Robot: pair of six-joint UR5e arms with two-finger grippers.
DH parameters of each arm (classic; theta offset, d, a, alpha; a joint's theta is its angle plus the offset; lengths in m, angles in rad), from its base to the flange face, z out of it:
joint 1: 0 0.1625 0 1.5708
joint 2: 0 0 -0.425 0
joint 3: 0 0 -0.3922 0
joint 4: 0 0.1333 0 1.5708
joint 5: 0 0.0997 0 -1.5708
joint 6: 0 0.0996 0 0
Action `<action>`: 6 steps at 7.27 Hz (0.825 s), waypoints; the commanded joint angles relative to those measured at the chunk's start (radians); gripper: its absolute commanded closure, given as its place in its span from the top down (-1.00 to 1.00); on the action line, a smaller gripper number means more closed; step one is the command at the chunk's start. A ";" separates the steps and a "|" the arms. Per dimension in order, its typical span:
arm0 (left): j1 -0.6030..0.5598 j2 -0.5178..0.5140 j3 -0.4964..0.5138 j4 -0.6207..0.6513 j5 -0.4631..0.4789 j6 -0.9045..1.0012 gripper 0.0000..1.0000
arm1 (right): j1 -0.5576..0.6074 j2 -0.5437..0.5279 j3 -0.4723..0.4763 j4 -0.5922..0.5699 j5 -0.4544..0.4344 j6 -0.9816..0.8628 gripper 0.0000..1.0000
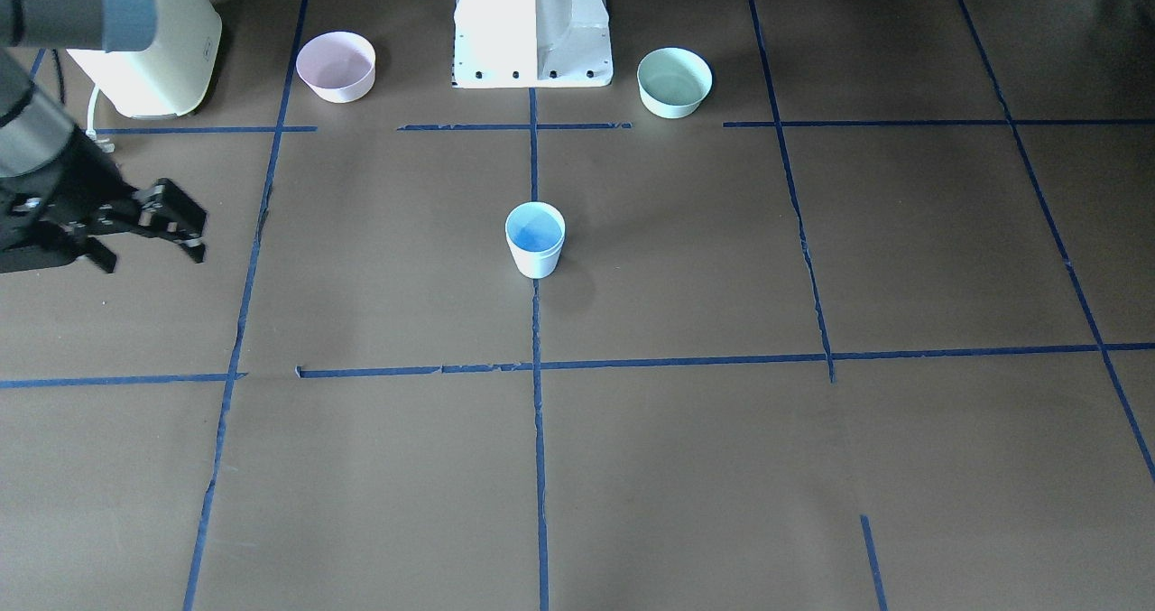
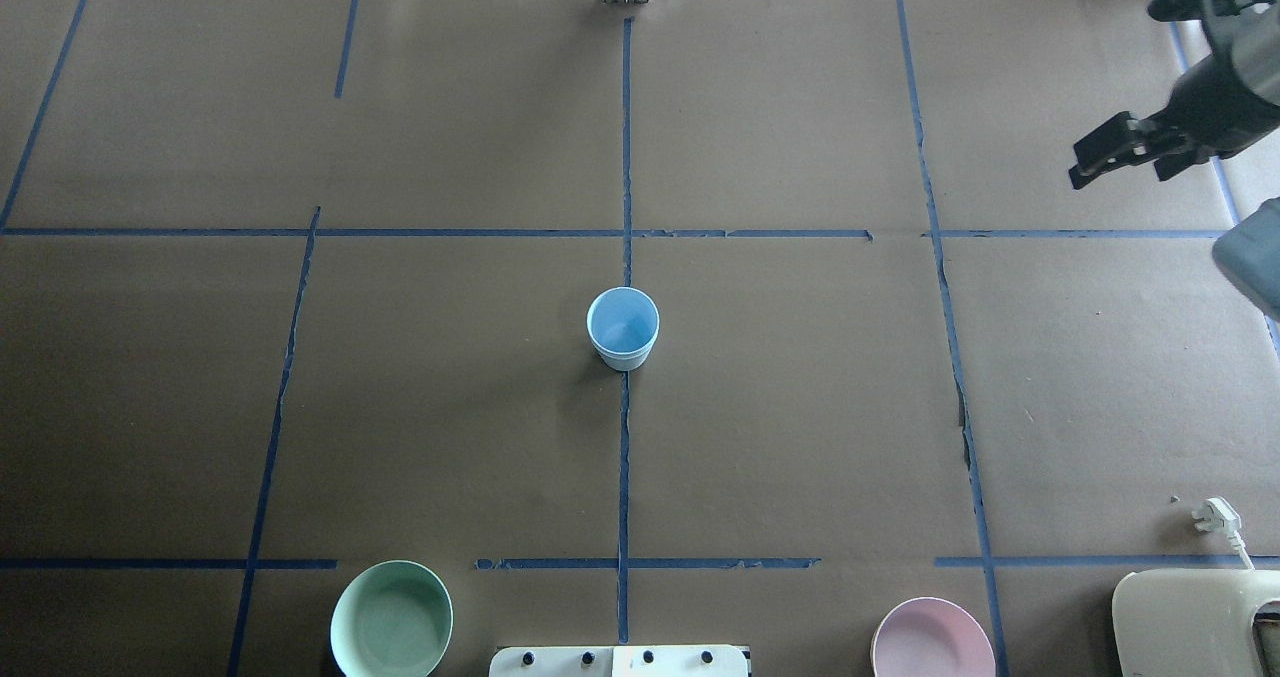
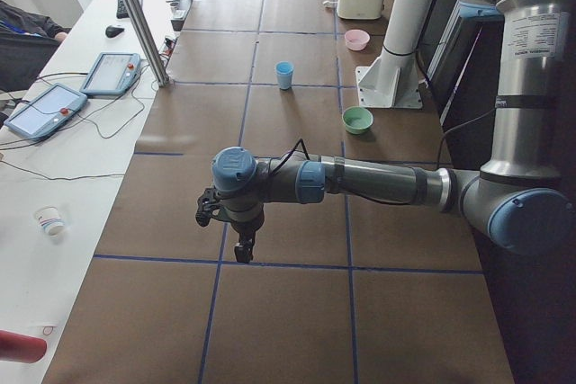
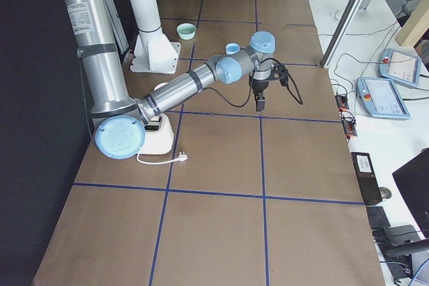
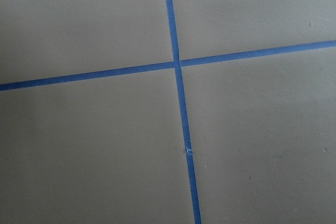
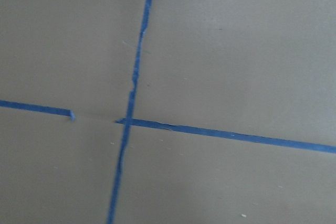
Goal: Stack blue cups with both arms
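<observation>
One pale blue cup point(image 1: 535, 239) with a brighter blue inside stands upright at the middle of the table, on the centre tape line; it also shows in the overhead view point(image 2: 623, 328). I see only this one cup shape and cannot tell whether a second one is nested in it. My right gripper point(image 2: 1122, 167) hangs open and empty above the table far to my right of the cup, also in the front view point(image 1: 152, 252). My left gripper point(image 3: 229, 236) shows only in the left side view, far from the cup, and I cannot tell whether it is open or closed.
A pink bowl point(image 1: 336, 67) and a mint green bowl point(image 1: 674, 81) flank the white base pedestal point(image 1: 532, 33). A cream appliance point(image 1: 162, 51) with a loose plug point(image 2: 1215, 515) sits at the right-arm end. Blue tape lines point(image 1: 539, 467) grid the brown table.
</observation>
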 commanded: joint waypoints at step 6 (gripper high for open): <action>-0.023 0.010 0.119 -0.046 0.000 0.009 1.00 | 0.276 -0.219 -0.131 0.009 0.090 -0.378 0.99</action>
